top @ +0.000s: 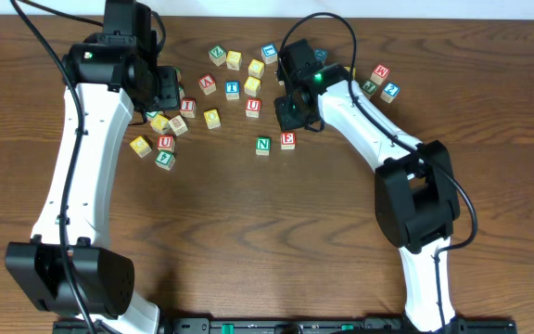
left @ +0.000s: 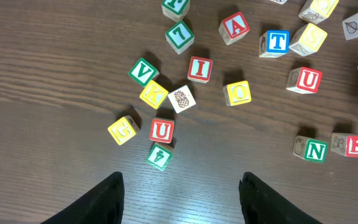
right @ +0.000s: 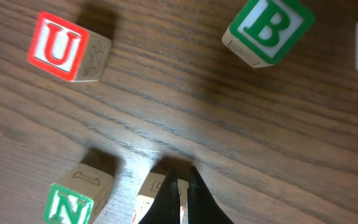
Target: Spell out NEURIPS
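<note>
Left gripper (left: 182, 186) jaws apart, empty, above the pineapple cube (left: 181, 98). Green N (left: 316, 150) and red E (left: 356, 145) sit side by side, well right of it.

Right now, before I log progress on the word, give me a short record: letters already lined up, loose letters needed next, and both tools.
lined up: green-bordered wooden N cube and red-bordered wooden E cube, side by side
next letter: red-bordered wooden U cube, apart from that pair
later letter: red-bordered wooden I cube, loose, on the left arm's side
left tool: open, empty
right tool: shut, holding nothing, tips by the E cube
</note>
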`<control>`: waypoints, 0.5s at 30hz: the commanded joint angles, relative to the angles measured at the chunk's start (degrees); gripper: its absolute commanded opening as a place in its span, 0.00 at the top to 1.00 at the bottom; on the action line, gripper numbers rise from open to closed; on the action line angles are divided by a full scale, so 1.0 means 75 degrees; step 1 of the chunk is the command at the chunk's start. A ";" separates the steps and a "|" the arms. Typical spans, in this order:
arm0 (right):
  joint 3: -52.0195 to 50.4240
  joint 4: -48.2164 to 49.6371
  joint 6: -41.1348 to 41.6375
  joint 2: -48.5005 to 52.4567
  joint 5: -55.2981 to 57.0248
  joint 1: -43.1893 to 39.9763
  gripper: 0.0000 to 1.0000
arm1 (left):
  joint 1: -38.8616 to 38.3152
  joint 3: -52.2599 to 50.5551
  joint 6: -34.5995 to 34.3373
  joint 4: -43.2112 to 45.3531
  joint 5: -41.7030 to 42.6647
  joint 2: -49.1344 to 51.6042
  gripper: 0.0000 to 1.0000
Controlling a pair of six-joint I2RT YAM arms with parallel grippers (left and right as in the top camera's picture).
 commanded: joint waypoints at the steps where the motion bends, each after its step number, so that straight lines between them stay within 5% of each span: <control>1: -0.0015 0.0000 0.0149 0.0338 0.0009 0.0020 0.99 | 0.0032 0.0128 0.0076 0.0009 -0.0012 -0.0085 0.41; 15: -0.0015 -0.0326 0.0157 0.0501 -0.0140 0.0149 0.99 | 0.0032 0.0128 0.0076 0.0009 -0.0012 -0.0085 0.41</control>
